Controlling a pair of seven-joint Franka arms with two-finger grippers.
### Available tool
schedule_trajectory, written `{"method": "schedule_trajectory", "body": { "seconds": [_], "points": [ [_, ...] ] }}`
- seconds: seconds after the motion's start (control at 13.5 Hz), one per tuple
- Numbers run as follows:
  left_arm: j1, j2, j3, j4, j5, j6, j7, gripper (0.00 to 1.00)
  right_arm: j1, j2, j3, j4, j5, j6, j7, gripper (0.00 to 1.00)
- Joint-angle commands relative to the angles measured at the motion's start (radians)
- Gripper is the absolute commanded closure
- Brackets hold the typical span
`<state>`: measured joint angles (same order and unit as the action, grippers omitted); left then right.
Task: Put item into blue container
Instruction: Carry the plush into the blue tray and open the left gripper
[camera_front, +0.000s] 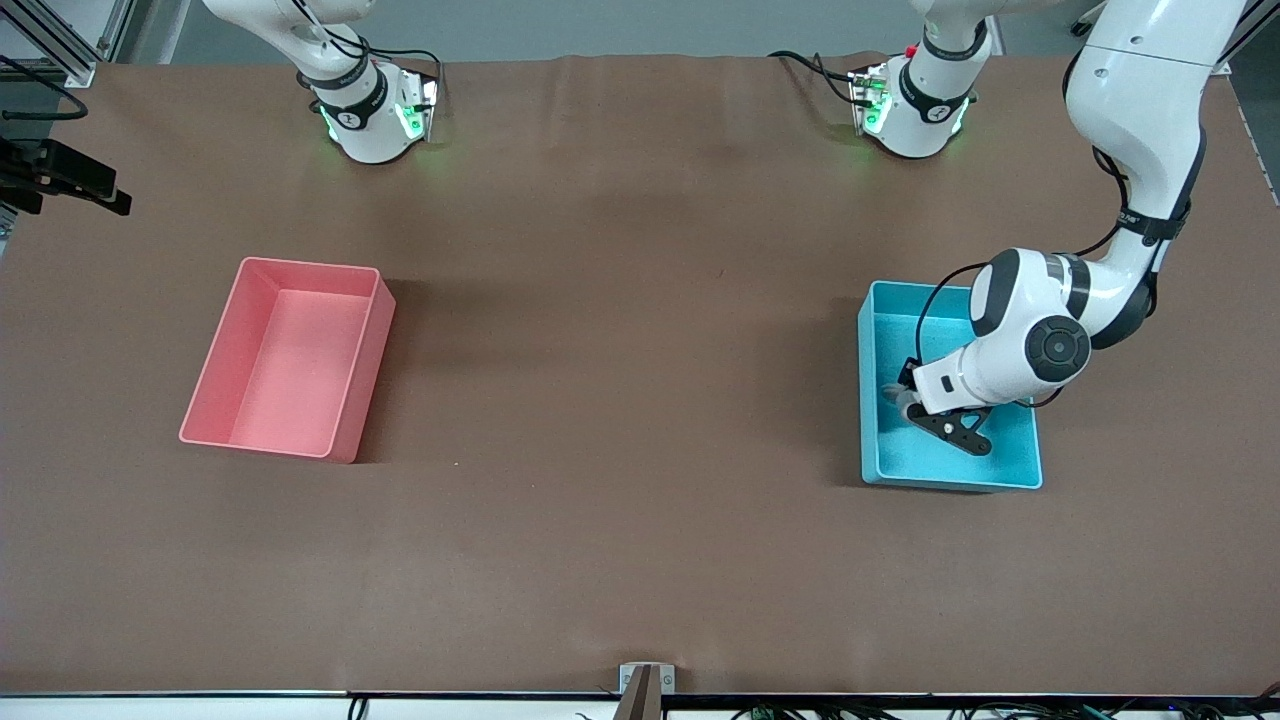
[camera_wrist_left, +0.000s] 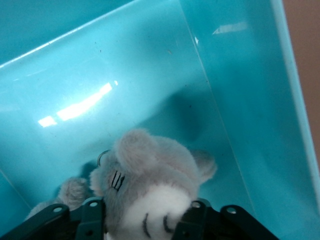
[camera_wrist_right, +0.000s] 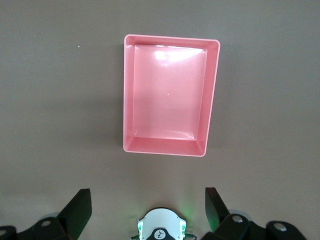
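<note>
The blue container stands at the left arm's end of the table. My left gripper is down inside it, close to the floor. A grey plush toy with a white face lies in the container right at this gripper, its head touching the gripper on both sides. In the front view only a small grey bit of the toy shows under the hand. My right gripper waits high at the left edge of the front view, open, with nothing in it.
A pink bin holding nothing stands at the right arm's end of the table; the right wrist view looks straight down on it. The two arm bases stand along the table's edge farthest from the front camera.
</note>
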<state>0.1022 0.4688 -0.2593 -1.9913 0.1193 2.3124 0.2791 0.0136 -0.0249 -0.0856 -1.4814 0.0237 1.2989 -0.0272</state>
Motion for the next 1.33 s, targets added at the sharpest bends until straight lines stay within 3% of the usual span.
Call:
{"method": "schedule_trajectory", "body": {
  "seconds": [0.0,0.07,0.44,0.67,0.89,1.26],
  "points": [
    [-0.002,-0.005,-0.003,0.011,0.020,-0.001,-0.020,0.14,0.002,-0.038,0.001,-0.051,-0.007,0.013,-0.010,0.00],
    [-0.002,-0.012,-0.003,0.017,0.020,-0.005,-0.018,0.00,0.002,-0.038,0.000,-0.053,-0.007,0.014,-0.011,0.00],
    [0.007,-0.113,-0.006,0.055,0.019,-0.112,-0.020,0.00,0.002,-0.053,0.000,-0.066,-0.007,0.040,-0.011,0.00],
    [0.013,-0.173,-0.005,0.190,0.002,-0.324,-0.029,0.00,-0.001,-0.049,-0.002,-0.030,-0.005,0.045,-0.010,0.00],
    [0.016,-0.242,-0.014,0.354,0.000,-0.569,-0.191,0.00,0.000,-0.046,-0.002,-0.023,-0.007,0.068,-0.010,0.00],
    [0.033,-0.413,-0.005,0.376,-0.075,-0.726,-0.323,0.00,0.000,-0.046,-0.002,-0.028,-0.005,0.023,-0.003,0.00]
  ]
}}
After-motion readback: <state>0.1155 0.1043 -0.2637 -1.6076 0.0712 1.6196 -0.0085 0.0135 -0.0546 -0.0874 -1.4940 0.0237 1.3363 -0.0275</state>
